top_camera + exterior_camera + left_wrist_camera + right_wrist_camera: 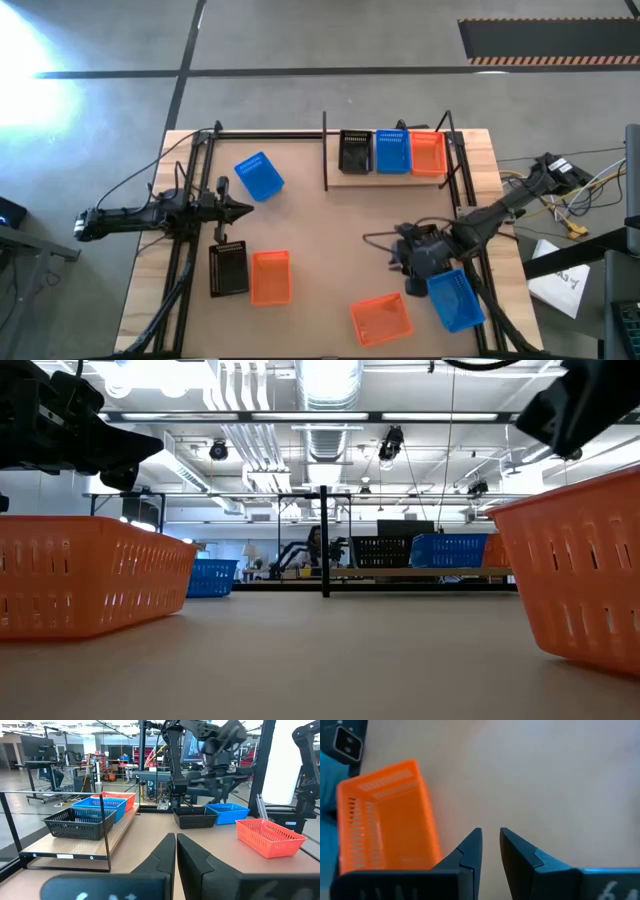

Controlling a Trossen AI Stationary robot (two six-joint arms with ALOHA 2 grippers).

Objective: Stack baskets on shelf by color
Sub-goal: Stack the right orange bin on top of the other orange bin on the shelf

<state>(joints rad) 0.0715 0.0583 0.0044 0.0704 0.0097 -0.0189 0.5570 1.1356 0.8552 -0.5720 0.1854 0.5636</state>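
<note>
Orange baskets (428,153) number three, blue three, black three; right claw (490,845) slightly parted, empty.

Shelf (338,180): pale wood w/ black, blue, orange baskets (392,152); blk perforated baskets (228,268) on tan table (320,240).
</note>
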